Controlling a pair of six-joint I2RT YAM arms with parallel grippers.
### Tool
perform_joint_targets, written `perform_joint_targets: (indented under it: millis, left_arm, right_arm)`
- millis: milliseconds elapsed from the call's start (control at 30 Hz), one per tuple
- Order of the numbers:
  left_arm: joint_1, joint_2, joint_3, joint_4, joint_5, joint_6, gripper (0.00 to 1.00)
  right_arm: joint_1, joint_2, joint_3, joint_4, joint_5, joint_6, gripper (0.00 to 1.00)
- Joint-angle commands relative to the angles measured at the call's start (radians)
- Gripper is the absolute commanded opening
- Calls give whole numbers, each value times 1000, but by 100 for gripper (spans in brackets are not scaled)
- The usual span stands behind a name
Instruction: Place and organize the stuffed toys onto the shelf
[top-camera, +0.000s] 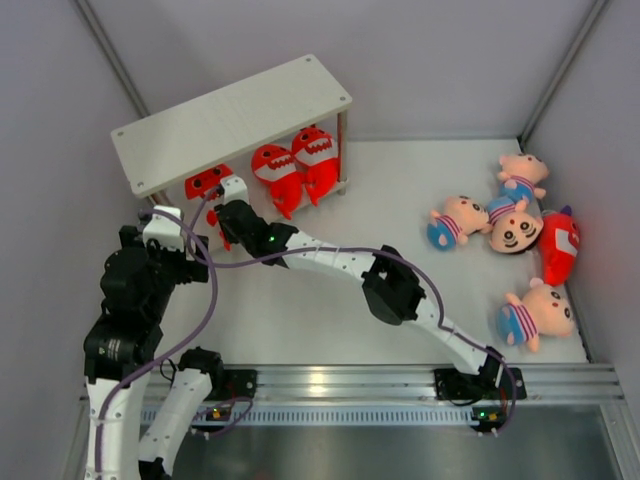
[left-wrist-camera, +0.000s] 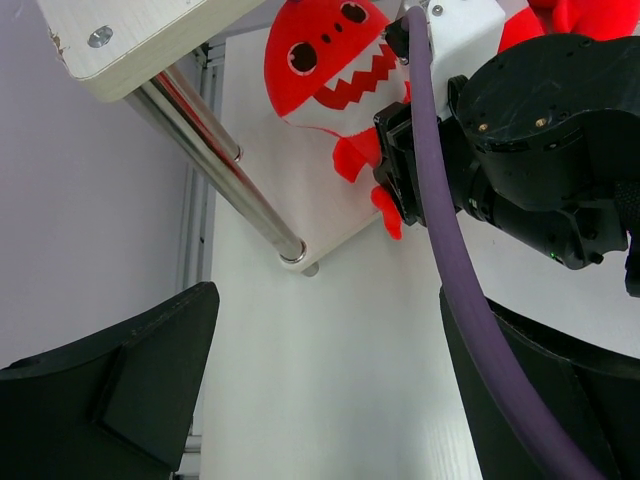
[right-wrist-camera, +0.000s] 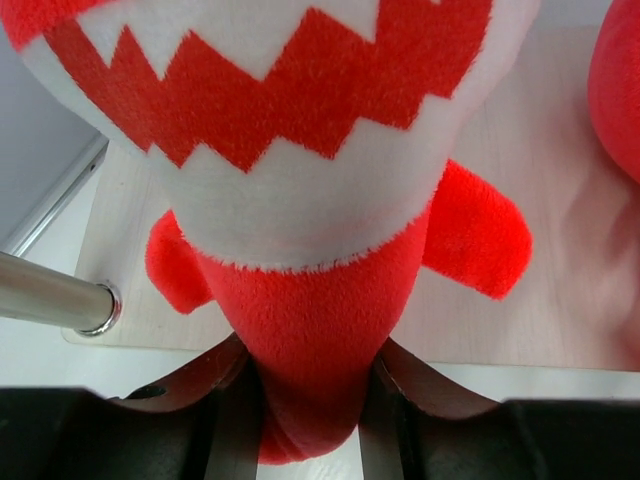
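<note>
Plainly, we saw three red sharks (top-camera: 275, 168) on the lower board of the shelf (top-camera: 230, 115). Our right claw (right-wrist-camera: 305, 395) was clenched on the tail of the leftmost shark (right-wrist-camera: 300, 200), at the board's front corner just beside a metal leg (right-wrist-camera: 50, 295). Our left claw (left-wrist-camera: 330, 400) hung released near that leg. Four dolls (top-camera: 515, 230) and a fourth shark (top-camera: 560, 245) lay close together at the right edge of the table (top-camera: 300, 320).

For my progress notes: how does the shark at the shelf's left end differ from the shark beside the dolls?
The left-end shark is upright at the shelf's lower board; the shark beside the dolls lies on the table, off the shelf. The right tool is shut on the left-end shark's lower body; no tool is near the other. Both are red and white.
</note>
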Motion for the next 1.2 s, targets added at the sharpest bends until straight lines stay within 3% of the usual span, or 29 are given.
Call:
perform_joint_targets:
  millis: [0,333,467,633,767,933,1167]
  left_arm:
    - [4,-68,46,61,4,11,98]
    - [4,-71,41,61,-4,20,98]
    - [4,-73,41,61,-8,21,98]
    - [4,-80,44,61,-20,31,98]
    - [4,-82,50,61,-30,41,98]
    - [4,-91,47,60,-33,49,98]
    - [4,-91,47,61,-31,49,98]
  right_arm:
    - [-168,73,33,-76,21,151,37]
    - [-205,76,34,-110,13,216,51]
    - [-211,58,11,-87,12,269,50]
    - [-214,72,-3,-101,9,323,35]
    - [-232,64,-47,-119,-23,423,2]
    - [-257,-37,-213,-50,50,513,0]
    - [-278,-19,-109,-94,125,472,0]
